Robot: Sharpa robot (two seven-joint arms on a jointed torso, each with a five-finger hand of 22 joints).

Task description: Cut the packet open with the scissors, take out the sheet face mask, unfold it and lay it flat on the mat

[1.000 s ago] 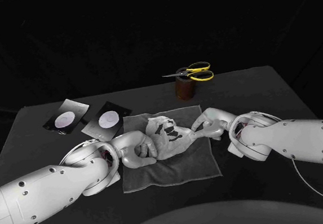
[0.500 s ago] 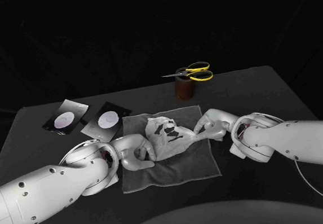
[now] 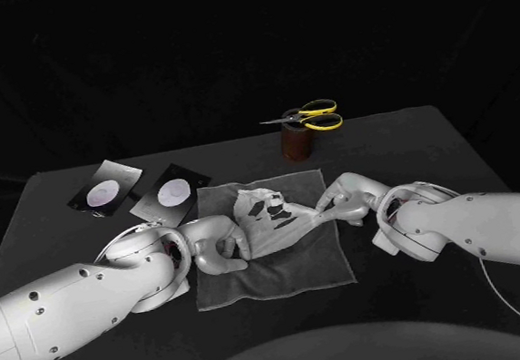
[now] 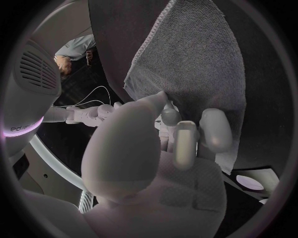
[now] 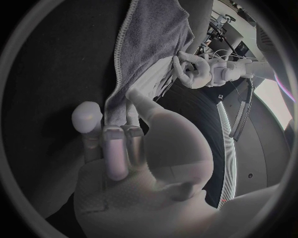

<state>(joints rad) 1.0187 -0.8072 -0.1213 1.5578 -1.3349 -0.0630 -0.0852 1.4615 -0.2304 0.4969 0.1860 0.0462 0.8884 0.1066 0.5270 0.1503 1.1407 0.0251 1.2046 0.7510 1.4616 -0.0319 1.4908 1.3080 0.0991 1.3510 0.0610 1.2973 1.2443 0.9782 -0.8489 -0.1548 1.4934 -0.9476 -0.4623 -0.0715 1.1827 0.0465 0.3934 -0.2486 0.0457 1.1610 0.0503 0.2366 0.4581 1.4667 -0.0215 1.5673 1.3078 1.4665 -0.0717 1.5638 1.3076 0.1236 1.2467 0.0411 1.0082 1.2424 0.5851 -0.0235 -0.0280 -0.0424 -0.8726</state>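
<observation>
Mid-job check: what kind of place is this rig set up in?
Probably a lab or studio test bench: a black table against a black cloth backdrop, scissors parked on a brown stand, and the left hand and right hand holding a sheet mask over a grey mat.

A small brown pot [image 3: 297, 144] is set near the back of the black tabletop [image 3: 402, 154]. A black cloth [image 3: 240, 45] is hung behind it.

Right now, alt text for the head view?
The left robot hand and right robot hand hold a crumpled white sheet face mask over the grey mat. Two dark packets lie beside the mat's far left corner; yellow-handled scissors rest on a brown holder behind it.
</observation>
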